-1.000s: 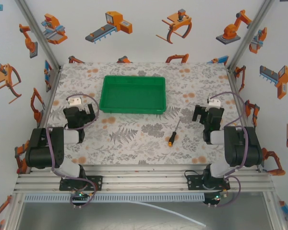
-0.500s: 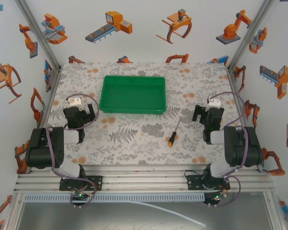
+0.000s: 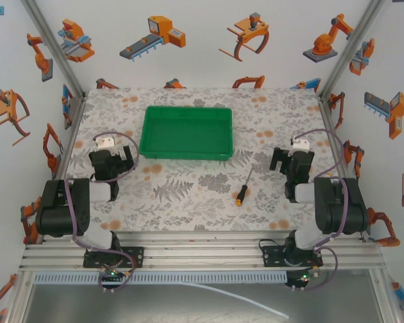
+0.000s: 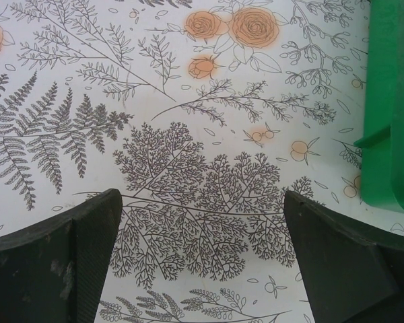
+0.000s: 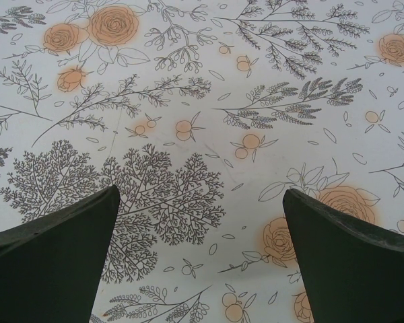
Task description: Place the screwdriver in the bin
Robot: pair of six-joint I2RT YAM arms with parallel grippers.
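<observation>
Screwdriver (image 3: 242, 188) toward near edge of tabletop (image 3: 188, 195): prob. light, stiff, roll-prone, so grip at black handle (image 3: 241, 194); left hand (image 4: 202, 256) & right hand (image 5: 202, 249) both spread apart, empty.

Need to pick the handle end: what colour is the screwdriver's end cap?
Orange-yellow, on the screwdriver with its black handle; top external view shows it best.

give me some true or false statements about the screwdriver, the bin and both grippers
The screwdriver lies on the table, outside the bin. True.
The right gripper grips the screwdriver. False: it is open and empty above the table.
The bin holds nothing. True.
The left gripper is shut. False: it is open, the bin's corner to its right.
The screwdriver lies nearer the left gripper. False: nearer the right gripper.
</observation>
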